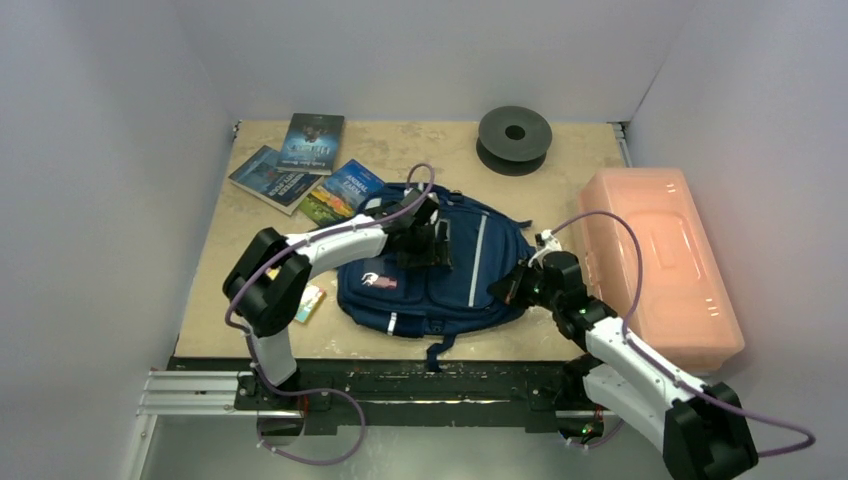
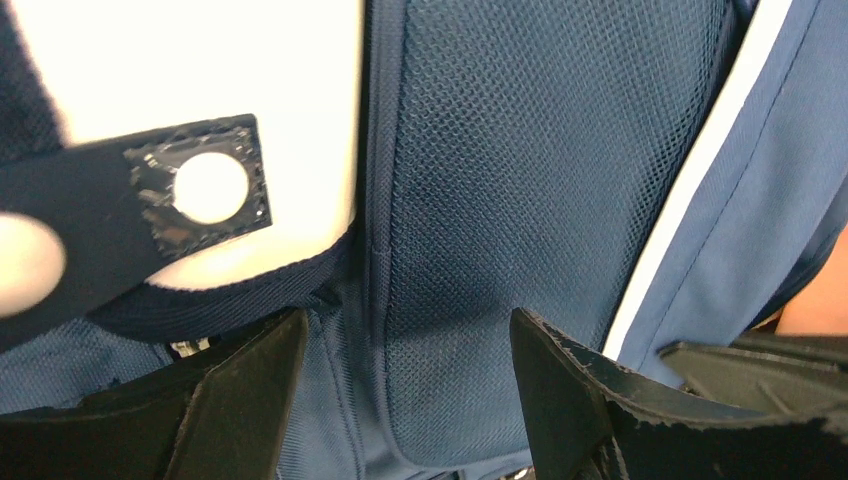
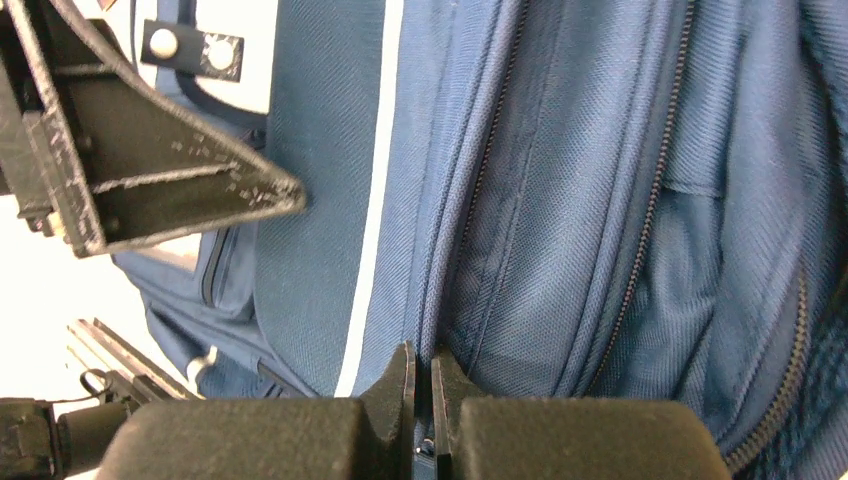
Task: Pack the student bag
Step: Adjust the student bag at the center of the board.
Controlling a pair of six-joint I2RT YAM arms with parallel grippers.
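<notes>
Where the bag lies: the navy blue fabric backpack with white trim (image 1: pixel 415 290) lies flat on the tan wooden tabletop (image 1: pixel 590 170), near the front edge and between the two arms; one dark strap (image 1: pixel 437 350) trails toward the near edge.
Left arm: the left gripper (image 1: pixel 432 243) is over the backpack's middle, its black fingers (image 2: pixel 240 390) spread wide apart.
Under the left arm: a blue mesh panel (image 2: pixel 500 180) fills the gap between those fingers, and nothing is clamped there; whether the tips touch the fabric I cannot tell.
Right arm: the right gripper (image 1: pixel 505 287) sits at the backpack's right edge, its fingertips pressed together right against a seam beside a dark zipper track (image 3: pixel 650 200); whether any cloth or pull is caught between them I cannot tell.
Strap tab: a dark tab with a round white snap (image 2: pixel 205 188) lies left of the mesh panel.
Stripe: a white fabric stripe (image 2: pixel 700 170) runs along the mesh panel's right.
Pink box: a salmon-pink translucent plastic box (image 1: pixel 660 260) lies along the table's right side, just beyond the right arm.
Books: three glossy paperback books (image 1: pixel 313 140) are fanned at the far left; the nearest is just beside the backpack's far left corner.
Spool: a dark grey round spool (image 1: pixel 514 135) rests at the far edge, well apart from the backpack.
Packet: a small colourful flat packet (image 1: pixel 311 303) shows by the left arm's elbow, partly hidden.
</notes>
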